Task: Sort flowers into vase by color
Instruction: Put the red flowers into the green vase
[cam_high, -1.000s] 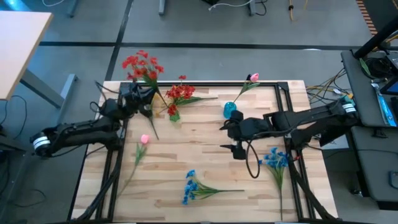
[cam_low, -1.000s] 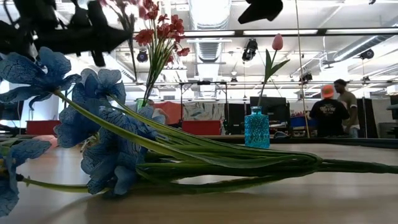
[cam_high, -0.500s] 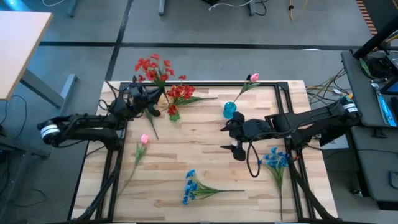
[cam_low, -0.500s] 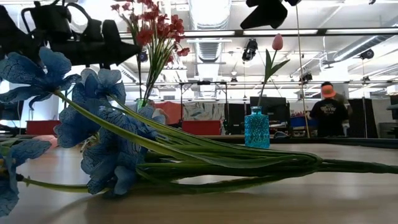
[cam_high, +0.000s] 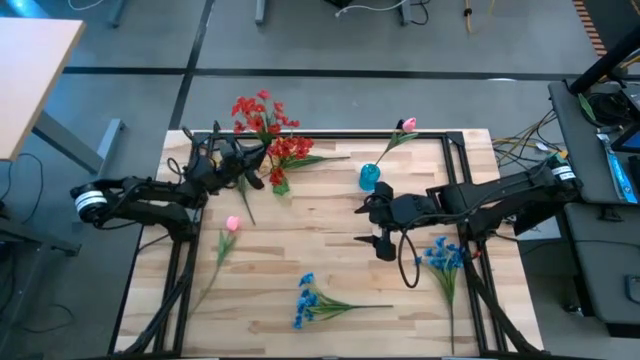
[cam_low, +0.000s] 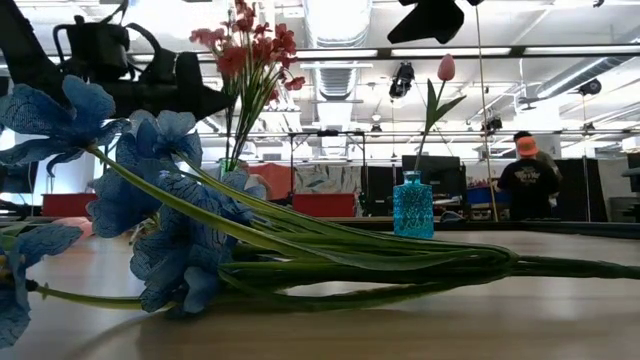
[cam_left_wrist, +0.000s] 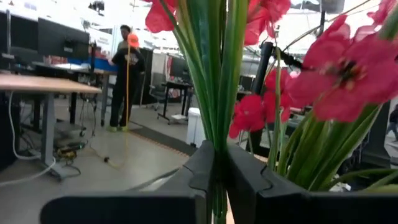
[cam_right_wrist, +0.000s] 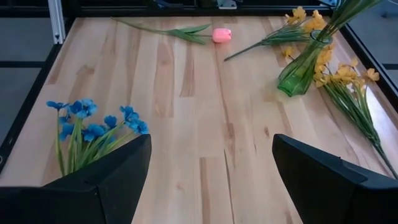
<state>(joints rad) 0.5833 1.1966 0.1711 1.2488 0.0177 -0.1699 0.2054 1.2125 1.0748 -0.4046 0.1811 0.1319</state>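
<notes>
My left gripper (cam_high: 240, 160) was clamped shut on the stems of a red spray (cam_high: 259, 110), at about 10 o'clock on the table (cam_high: 330, 215). The blooms hung out past the far edge and the stem tails trailed back toward me. In the left wrist view, my fingers (cam_left_wrist: 199, 177) pinched the bundle low down, so the heavy heads stood well above the grip. The green vase (cam_high: 278, 182) sat just beside me toward 3 o'clock with other red flowers (cam_high: 291, 149) at its mouth, and I judged the step in hand to be getting this spray in with them. To do it well I needed the stems near vertical, their cut ends over the opening, and a slow descent so they did not catch the rim or tip the vase. I could not tell whether it stood fully upright. I would let go only once the ends were well inside. The blooms already there crowded the mouth, so coming in from the open side looked safer. My right gripper (cam_high: 370, 223) waited near the middle with its fingers wide apart and empty, just short of the blue vase (cam_high: 370, 178) that held a pink bud (cam_high: 408, 125). A pink flower (cam_high: 232, 224) at 8 o'clock and blue sprays (cam_high: 305, 295) near 6 o'clock lay unsorted.
</notes>
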